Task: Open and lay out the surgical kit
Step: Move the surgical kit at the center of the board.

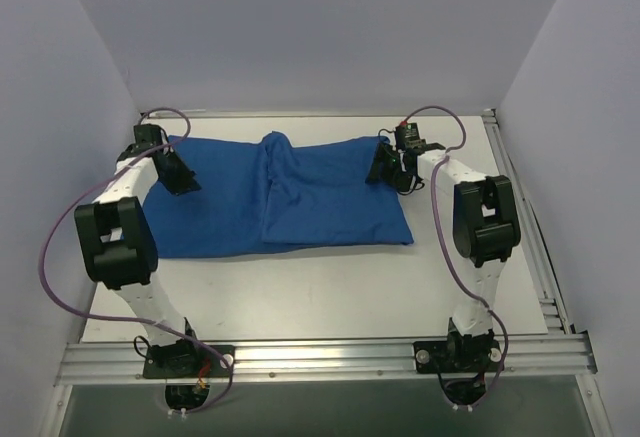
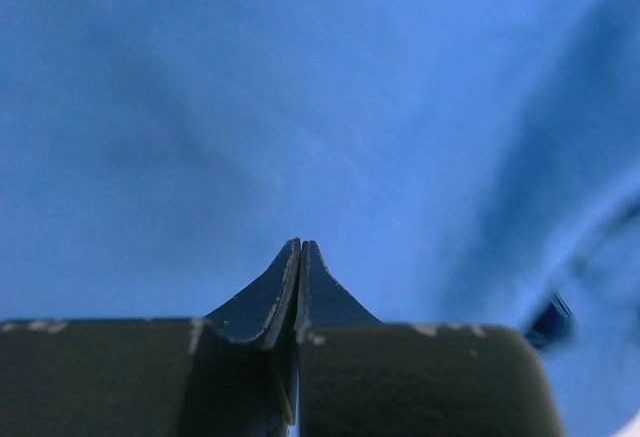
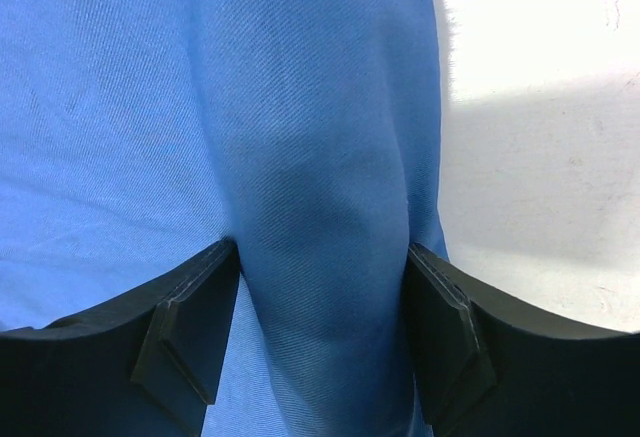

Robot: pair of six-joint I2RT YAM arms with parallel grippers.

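There is one royal-blue cloth wrap (image 1: 230, 207), a woven fabric with a fine diagonal twill that shows in the right wrist view. It lies spread in a rough rectangle on the one white table (image 1: 330, 287), reaching from the left gripper across to the right gripper. Nothing but cloth shows, so what it covers cannot be told. Two layers can be counted. A second panel overlaps the half nearer the right gripper, and its straight edge runs down the middle. One soft raised hump sits at the far edge, about midway between the two grippers.

The left gripper (image 2: 300, 249) has its two dark, tapered fingers pressed together tip to tip. Smooth, gently rippled blue fabric fills the view beyond them and to both sides. Whether a thread of fabric is nipped between the tips cannot be told.

The right gripper (image 3: 322, 257) has its two black, wedge-shaped fingers (image 3: 190, 327) spread wide. One rounded ridge of the cloth rises in the gap between them, and both inner faces sit at its flanks. Bare matte tabletop shows just outside its right finger, where the cloth's edge ends.
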